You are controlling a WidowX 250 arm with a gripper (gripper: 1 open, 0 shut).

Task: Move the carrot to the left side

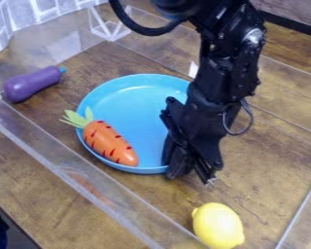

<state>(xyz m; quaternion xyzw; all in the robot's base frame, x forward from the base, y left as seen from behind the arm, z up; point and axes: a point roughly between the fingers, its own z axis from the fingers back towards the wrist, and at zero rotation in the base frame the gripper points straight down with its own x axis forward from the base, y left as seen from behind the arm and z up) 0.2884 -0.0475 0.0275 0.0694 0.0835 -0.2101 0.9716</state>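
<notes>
Carrot (108, 140): lies in the blue plate (135, 97), at its 7 o'clock rim, leafy top pointing to 10 o'clock.
Gripper (190, 174): tip down at the plate's 4 o'clock edge, jaws closed, plate's rim held, apart from the carrot.
Eggplant (32, 82): at 10 o'clock of the plate, on bare wooden table (35, 146).
Lemon (218, 226): at 5 o'clock, near the frame's lower edge.
Open room: bare wood between eggplant and plate.
</notes>
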